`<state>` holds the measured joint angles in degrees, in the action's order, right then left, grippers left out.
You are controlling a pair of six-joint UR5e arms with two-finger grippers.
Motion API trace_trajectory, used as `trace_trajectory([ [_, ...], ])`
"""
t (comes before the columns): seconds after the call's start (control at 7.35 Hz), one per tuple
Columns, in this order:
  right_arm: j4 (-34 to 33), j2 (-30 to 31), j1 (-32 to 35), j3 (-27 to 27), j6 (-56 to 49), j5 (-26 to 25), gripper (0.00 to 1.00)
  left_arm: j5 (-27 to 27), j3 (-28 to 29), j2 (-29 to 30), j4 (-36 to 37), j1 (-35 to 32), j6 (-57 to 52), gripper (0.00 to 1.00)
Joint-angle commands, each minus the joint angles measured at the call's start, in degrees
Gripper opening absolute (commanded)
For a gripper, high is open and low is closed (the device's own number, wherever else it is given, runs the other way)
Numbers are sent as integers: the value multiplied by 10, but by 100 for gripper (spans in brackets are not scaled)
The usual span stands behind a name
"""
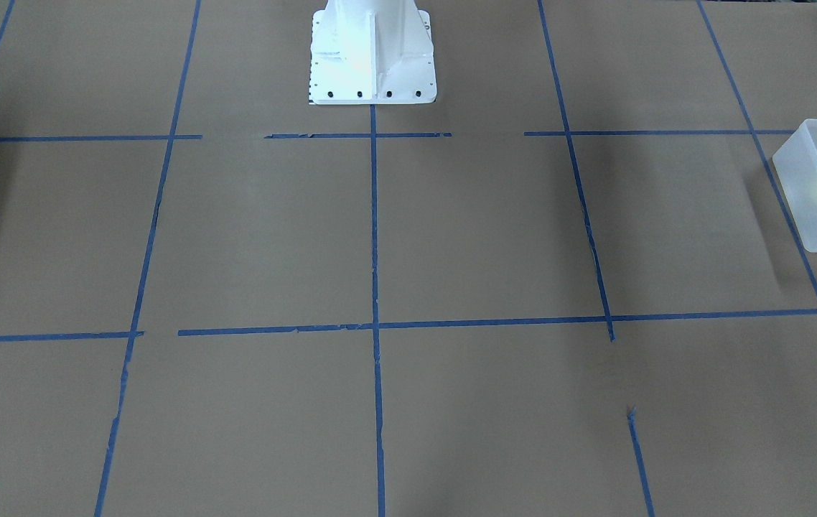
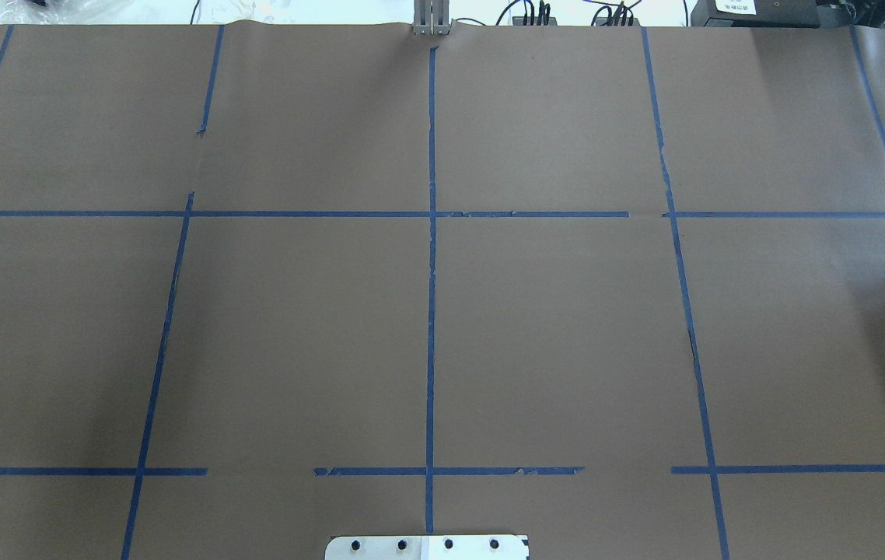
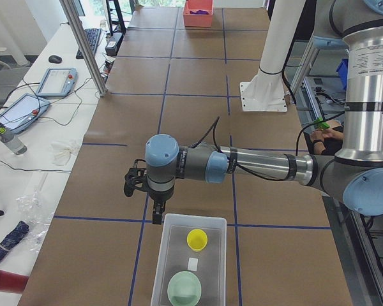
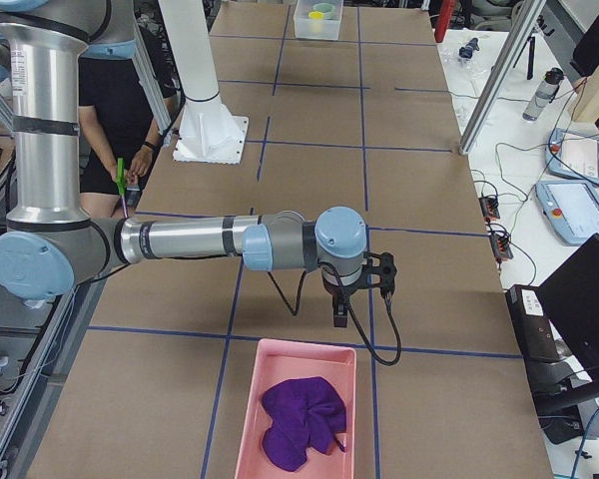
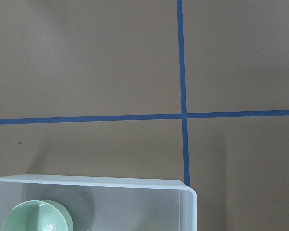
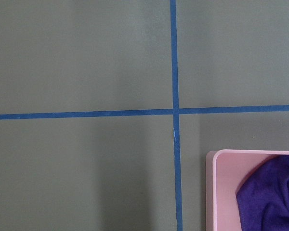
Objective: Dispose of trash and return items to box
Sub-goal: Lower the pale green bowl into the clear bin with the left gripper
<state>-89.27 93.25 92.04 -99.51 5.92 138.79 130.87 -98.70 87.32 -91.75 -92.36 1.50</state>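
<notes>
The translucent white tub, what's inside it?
The tub holds a yellow cup, a mint-green bowl and a small white piece between them. Whatever lies beneath the bowl is hidden.

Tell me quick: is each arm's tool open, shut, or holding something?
Left tool: cannot tell, it shows only small from the side.
Right tool: cannot tell, for the same reason.

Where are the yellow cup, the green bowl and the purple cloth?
yellow cup [image 3: 197,240]: exterior left view, its open mouth.
green bowl [image 3: 184,289]: exterior left view, its inside.
purple cloth [image 4: 301,421]: exterior right view, its middle.
</notes>
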Motion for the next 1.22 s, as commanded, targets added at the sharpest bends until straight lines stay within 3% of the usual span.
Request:
trace_trajectory([
  [0.0,0,0,0,4,0,0,100,1,19,0,-18,3,0,100],
  [0.27,0,0,0,5,0,-1,100,2,39,-1,-60,3,2,100],
  [0.95,1,0,0,5,1,-1,100,7,38,-1,-57,3,6,100],
  [1.09,1,0,0,5,1,-1,100,33,39,-2,-55,3,5,100],
])
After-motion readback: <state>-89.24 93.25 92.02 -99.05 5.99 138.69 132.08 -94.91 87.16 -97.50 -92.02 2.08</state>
